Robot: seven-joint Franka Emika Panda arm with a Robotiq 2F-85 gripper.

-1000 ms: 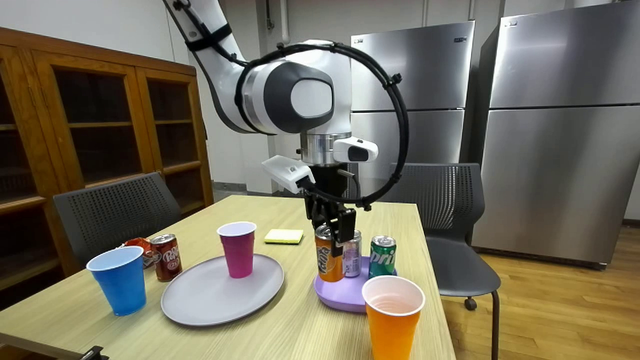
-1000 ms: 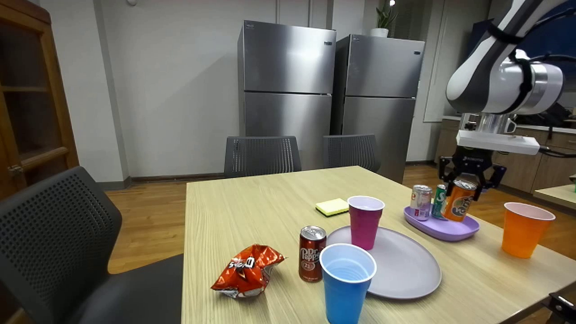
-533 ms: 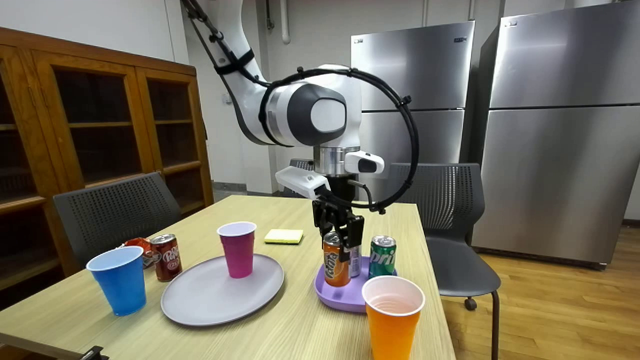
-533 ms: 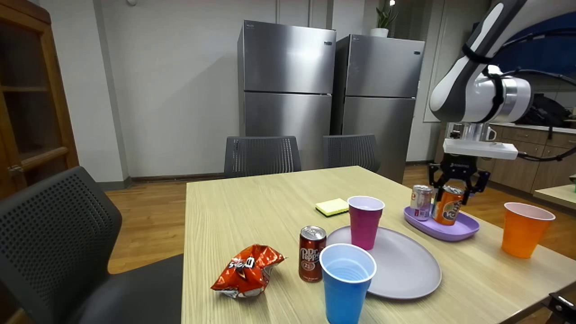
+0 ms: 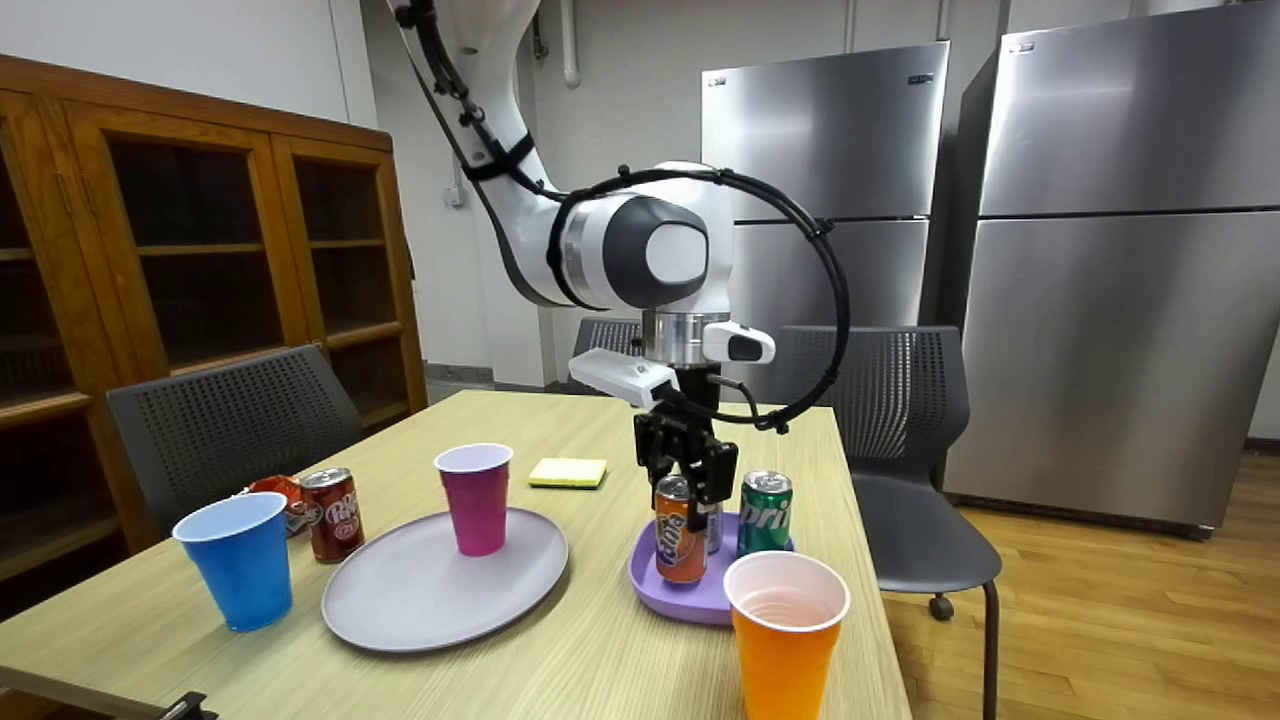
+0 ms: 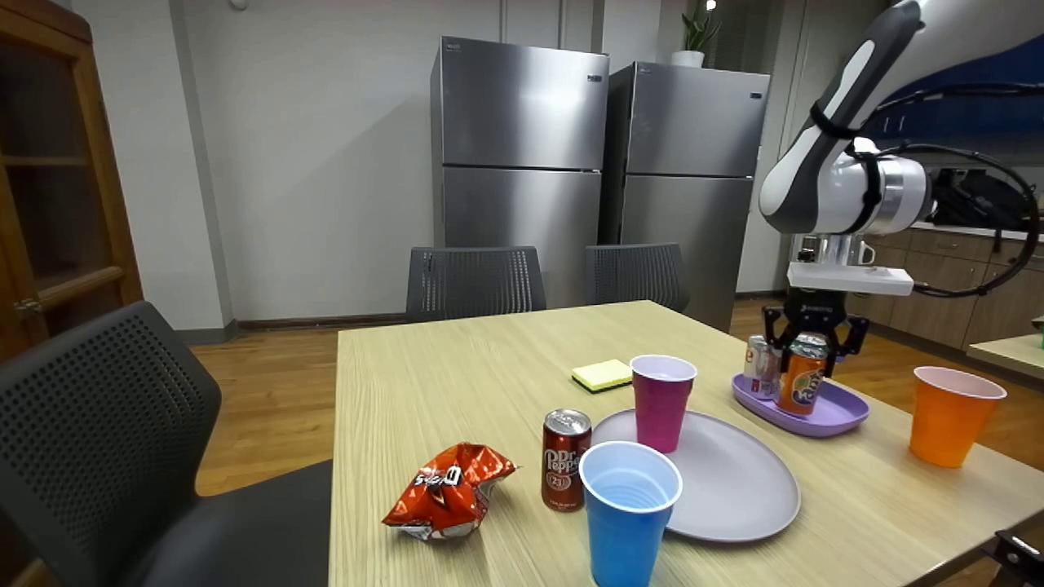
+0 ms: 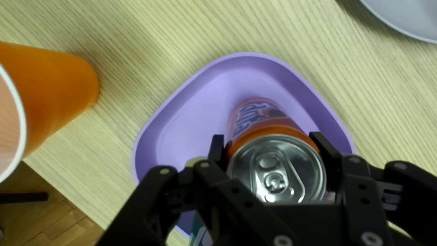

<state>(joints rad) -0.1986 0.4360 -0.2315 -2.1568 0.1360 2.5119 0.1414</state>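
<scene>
Fanta can (image 5: 675, 545): orange, blue lettering, silver top. Tool (image 7: 268, 147): black. Tray (image 7: 177, 136): plain lilac. Sprite can (image 5: 765, 515): green, white lettering. Dr Pepper can (image 6: 565, 465): dark red, white lettering. Orange cup (image 5: 785, 655): white rim. Blue cup (image 6: 626, 538): pale blue inside. Magenta cup (image 6: 661, 412): pale lilac inside. Plate (image 6: 742, 489): plain grey. Sponge (image 6: 603, 373): yellow over a dark layer. Bag (image 6: 449, 493): red, white lettering. Tabletop (image 6: 457, 375) shows fine streaked pale grain.

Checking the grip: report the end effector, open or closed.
Closed: in the wrist view, the end effector has fingers against the Fanta can on both sides.
</scene>
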